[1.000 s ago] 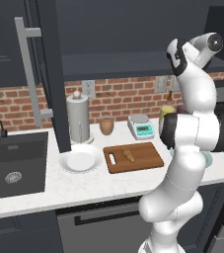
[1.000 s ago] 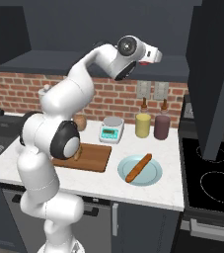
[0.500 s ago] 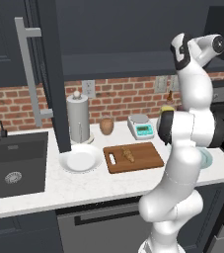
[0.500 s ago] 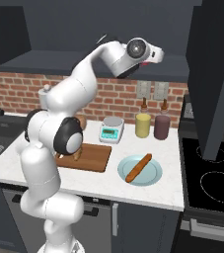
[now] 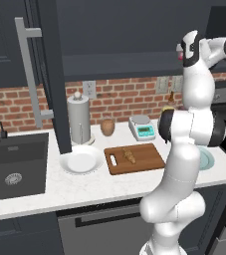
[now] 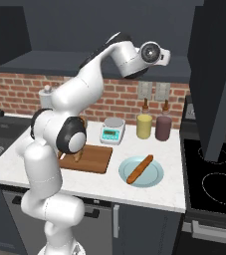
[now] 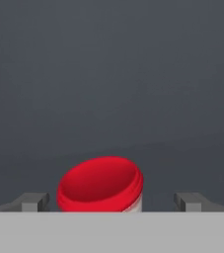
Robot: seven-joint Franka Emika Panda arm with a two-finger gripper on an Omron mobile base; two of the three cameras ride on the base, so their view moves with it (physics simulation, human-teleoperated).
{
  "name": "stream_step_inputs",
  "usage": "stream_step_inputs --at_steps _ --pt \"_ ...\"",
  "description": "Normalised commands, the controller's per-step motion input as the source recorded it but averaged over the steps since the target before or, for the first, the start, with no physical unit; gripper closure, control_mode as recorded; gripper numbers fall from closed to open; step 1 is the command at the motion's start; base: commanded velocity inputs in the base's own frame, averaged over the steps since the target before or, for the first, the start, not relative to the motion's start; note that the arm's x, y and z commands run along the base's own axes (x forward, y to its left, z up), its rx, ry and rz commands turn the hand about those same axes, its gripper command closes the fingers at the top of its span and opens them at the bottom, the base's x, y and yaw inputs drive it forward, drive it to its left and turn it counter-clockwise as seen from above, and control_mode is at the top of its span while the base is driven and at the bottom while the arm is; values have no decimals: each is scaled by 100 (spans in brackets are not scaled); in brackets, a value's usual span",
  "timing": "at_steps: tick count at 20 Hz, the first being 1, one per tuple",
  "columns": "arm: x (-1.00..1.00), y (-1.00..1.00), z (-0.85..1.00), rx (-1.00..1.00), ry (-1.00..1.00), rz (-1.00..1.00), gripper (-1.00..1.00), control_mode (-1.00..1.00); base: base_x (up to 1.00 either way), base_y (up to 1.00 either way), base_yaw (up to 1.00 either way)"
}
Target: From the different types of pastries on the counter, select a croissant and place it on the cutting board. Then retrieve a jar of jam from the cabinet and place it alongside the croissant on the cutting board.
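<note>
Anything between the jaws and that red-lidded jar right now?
Nothing: in the hand view the jam jar sits between the two spread fingertips, with open gaps on both sides.

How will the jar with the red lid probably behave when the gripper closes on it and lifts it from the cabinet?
The jam jar looks rigid, so it should not deform between the open fingers. Its round body and smooth-looking red lid could let it slip or turn if gripped off-centre. It appears short and wide, so tipping seems unlikely; its weight cannot be judged.
</note>
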Motion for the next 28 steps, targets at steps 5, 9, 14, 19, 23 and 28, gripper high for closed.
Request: stream_step_inputs --at_steps 5,9,14,19,23,28 --pt "7 0 -1 0 0 9 -100 -100 0 0 0" --pt "3 0 -6 0 0 10 -100 -100 0 0 0" --pt "1 0 -10 0 0 10 -100 -100 0 0 0" --pt "6 0 -10 0 0 10 100 -100 0 0 0" --pt "7 0 -4 1 0 10 100 -100 0 0 0" --pt "0 0 0 0 0 0 100 -100 0 0 0"
